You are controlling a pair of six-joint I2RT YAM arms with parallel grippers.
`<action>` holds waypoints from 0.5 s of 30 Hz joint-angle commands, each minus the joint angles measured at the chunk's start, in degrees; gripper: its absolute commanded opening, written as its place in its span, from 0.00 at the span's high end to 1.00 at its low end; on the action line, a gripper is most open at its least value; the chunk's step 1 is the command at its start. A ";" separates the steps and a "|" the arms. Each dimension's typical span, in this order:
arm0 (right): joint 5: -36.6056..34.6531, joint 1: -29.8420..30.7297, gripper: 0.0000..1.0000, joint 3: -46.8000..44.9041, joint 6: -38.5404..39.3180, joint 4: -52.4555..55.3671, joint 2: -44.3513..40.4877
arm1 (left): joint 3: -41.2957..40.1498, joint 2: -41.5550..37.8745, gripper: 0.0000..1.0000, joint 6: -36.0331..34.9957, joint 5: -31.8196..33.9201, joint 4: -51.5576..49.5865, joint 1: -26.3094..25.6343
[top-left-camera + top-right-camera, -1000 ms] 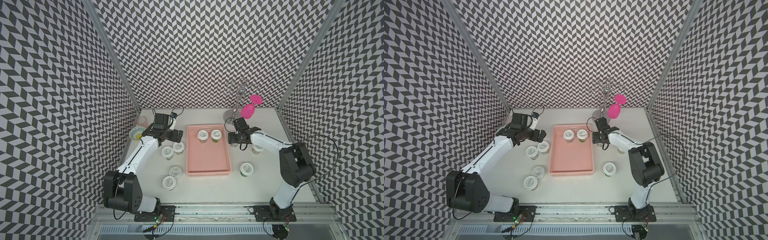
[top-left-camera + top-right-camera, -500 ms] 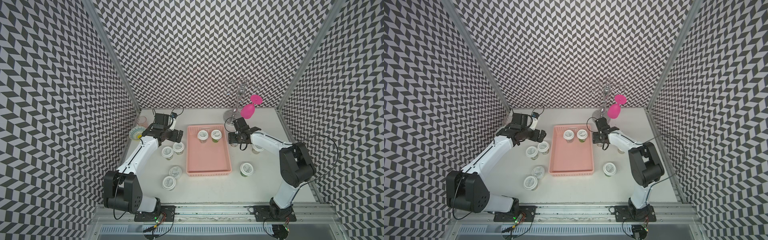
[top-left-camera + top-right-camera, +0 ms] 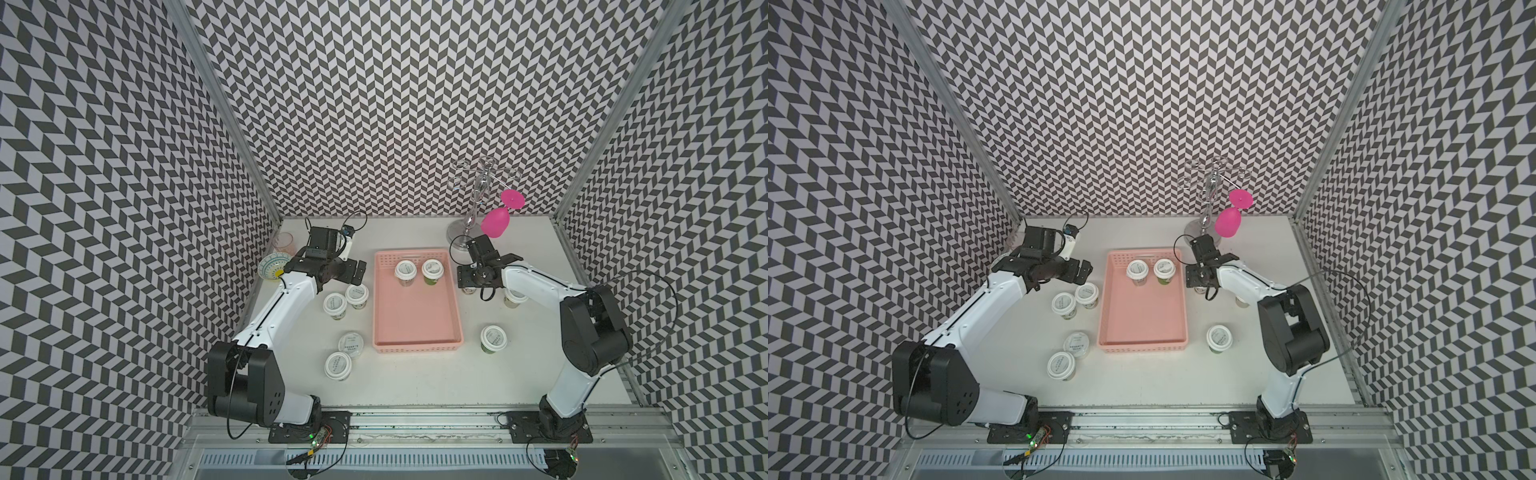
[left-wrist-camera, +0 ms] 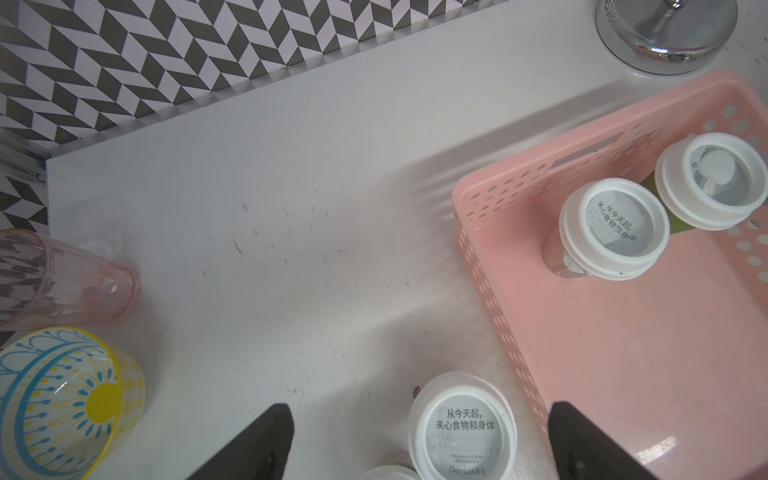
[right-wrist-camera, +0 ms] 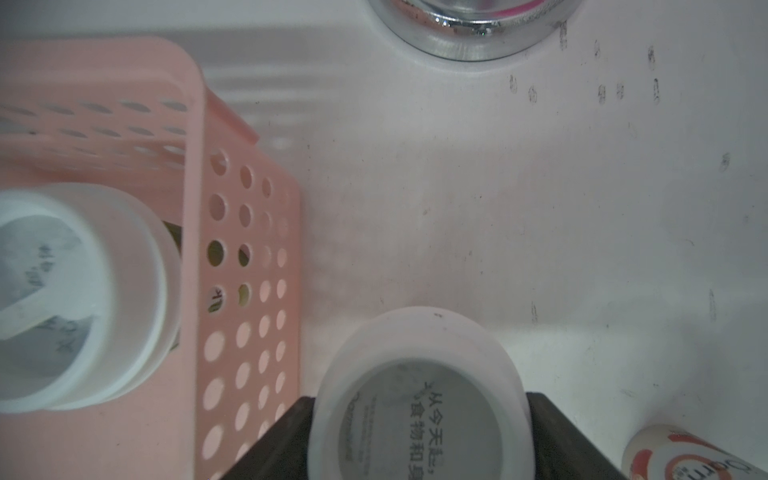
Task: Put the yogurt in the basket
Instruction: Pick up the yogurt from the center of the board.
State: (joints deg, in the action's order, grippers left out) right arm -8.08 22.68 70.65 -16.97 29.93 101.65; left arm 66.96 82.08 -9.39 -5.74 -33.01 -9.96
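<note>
My right pincer (image 5: pixel 422 401) grips a yogurt cup (image 5: pixel 415 353) just outside the basket (image 5: pixel 193 249), another cup (image 5: pixel 75 299) tight inside that wall, chrome stand base (image 5: pixel 469 33) near its corner; my left pincer (image 4: pixel 417 407) gapes wide beside the basket.

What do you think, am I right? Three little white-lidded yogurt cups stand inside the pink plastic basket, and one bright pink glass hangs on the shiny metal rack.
Not quite: only two small round white-lidded yogurt cups stand inside the pale-pink perforated plastic basket, as both top views show. One bright pink glass does hang on the shiny metal rack.
</note>
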 commanded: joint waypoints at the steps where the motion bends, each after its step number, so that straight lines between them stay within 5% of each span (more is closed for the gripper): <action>1: -0.62 -0.20 0.23 0.22 -0.05 0.25 -2.74 | -0.33 -0.12 0.00 -0.09 -0.72 1.08 0.36; 15: -1.99 1.47 0.23 0.48 -0.51 4.71 -8.39 | -0.34 -1.10 0.00 0.07 -1.11 0.93 0.46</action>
State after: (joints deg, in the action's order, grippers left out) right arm -8.64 23.40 70.65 -17.06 33.41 96.16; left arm 66.96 82.08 -9.37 -5.85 -33.01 -9.91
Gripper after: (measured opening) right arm 0.773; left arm 0.992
